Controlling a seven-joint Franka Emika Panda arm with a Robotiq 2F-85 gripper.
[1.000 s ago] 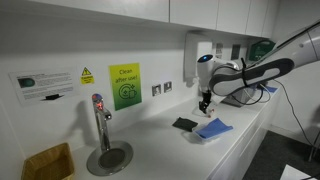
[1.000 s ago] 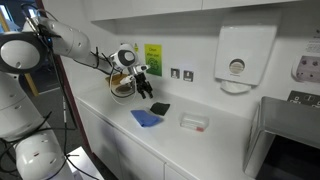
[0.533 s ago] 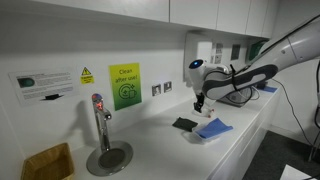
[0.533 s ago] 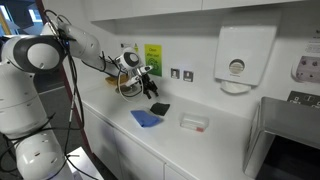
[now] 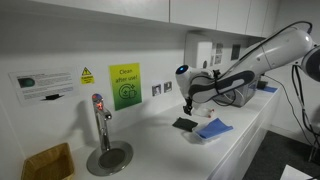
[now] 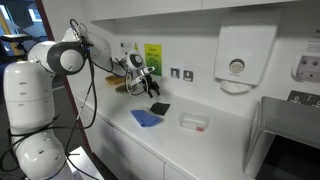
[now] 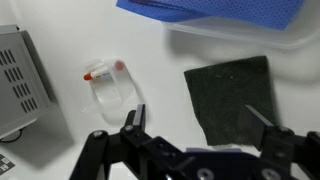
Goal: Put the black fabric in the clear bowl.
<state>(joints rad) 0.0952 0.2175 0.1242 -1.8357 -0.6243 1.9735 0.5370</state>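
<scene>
Sideways the arm has slid, so the gripper [image 5: 187, 103] now hangs above the black fabric [image 7: 232, 100], jaws wide open, holding nothing. That fabric lies flat at the right of the wrist view, with the blue cloth [image 7: 215, 14] near its top edge. At centre-left sits the clear bowl [image 7: 108, 88], with bare white counter [image 7: 160, 60] between. The green sign [image 5: 124, 85] seems to say "Clean".

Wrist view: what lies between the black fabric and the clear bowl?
Nothing. In the wrist view the stretch of white counter between the black fabric and the clear bowl is bare; the two lie apart.
</scene>
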